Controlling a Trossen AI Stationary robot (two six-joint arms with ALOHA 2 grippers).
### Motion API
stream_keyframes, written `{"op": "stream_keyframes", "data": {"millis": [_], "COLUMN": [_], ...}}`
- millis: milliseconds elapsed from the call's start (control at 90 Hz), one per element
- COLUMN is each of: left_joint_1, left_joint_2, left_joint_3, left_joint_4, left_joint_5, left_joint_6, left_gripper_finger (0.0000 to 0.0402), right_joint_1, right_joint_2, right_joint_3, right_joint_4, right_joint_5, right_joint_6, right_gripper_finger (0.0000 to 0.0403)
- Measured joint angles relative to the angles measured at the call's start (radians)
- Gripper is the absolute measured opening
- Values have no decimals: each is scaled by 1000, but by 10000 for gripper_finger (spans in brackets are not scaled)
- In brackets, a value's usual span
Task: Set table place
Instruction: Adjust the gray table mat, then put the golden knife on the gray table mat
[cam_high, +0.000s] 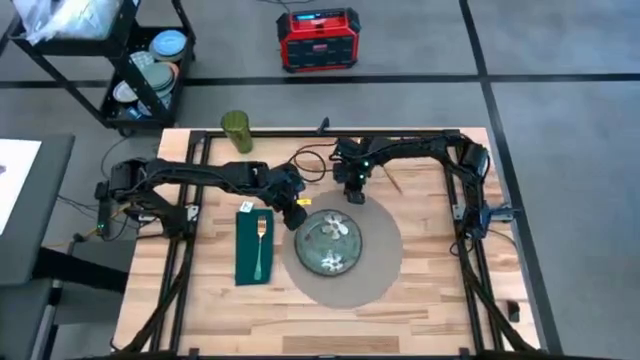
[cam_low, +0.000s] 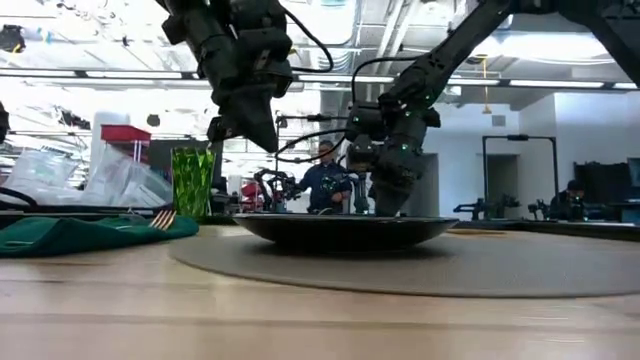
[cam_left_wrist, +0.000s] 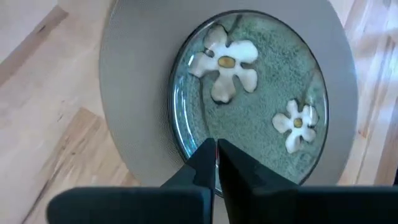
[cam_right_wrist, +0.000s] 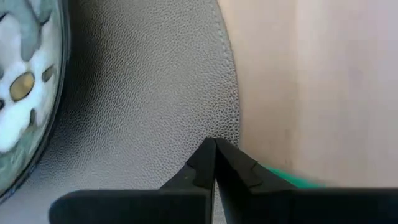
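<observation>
Light striped butcher-block wooden table (cam_low: 300, 310) fills the lower part of the low view; on it lies the large flat round grey-beige placemat (cam_high: 385, 262), at centre of the high view, carrying the small round green plate with white flowers (cam_high: 333, 243). Left of the placemat lies a folded dark green cloth napkin (cam_high: 247, 255) with a gold-coloured fork (cam_high: 261, 245) on top. Above the plate's upper-left rim hangs the left gripper (cam_high: 297, 212), its fingers (cam_left_wrist: 205, 165) pressed together on nothing. At the placemat's upper edge stands the right gripper (cam_high: 355, 194), its fingers (cam_right_wrist: 202, 165) likewise together and empty. Farther back, at the table's upper-left edge, stands a green ribbed glass tumbler (cam_high: 236, 131).
</observation>
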Motion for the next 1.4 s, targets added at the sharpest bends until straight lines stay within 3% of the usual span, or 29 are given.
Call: {"op": "stream_keyframes", "data": {"millis": [222, 322, 444, 622, 789, 978, 1167, 1400], "left_joint_1": [-4, -10, -25, -35, -34, -23, 6, 37], "left_joint_2": [0, 0, 6, 8, 8, 8, 8, 8], "left_joint_3": [0, 0, 0, -21, -21, -21, -21, -21], "left_joint_4": [0, 0, 1, 20, 19, -32, -66, -113], "left_joint_5": [-5, -8, -33, -104, -110, -109, -85, -38], "left_joint_6": [-34, -51, -34, -26, -22, 22, 79, 164], "left_gripper_finger": [0, 0, 0, 0, 0, 0, 0, 0], "right_joint_1": [33, 34, 1, -114, -273, -422, -427, -378], "right_joint_2": [-14, -62, -117, -114, -112, -112, -112, -117], "right_joint_3": [79, 145, 182, 177, 114, 18, -42, -117], "right_joint_4": [-60, -67, -99, -318, -398, -318, -248, -218], "right_joint_5": [-149, -162, -88, 101, 128, 58, 49, 188], "right_joint_6": [52, 41, 13, -77, -9, 162, 221, 280], "right_gripper_finger": [0, 0, 0, 9, 59, 118, 144, 140]}}
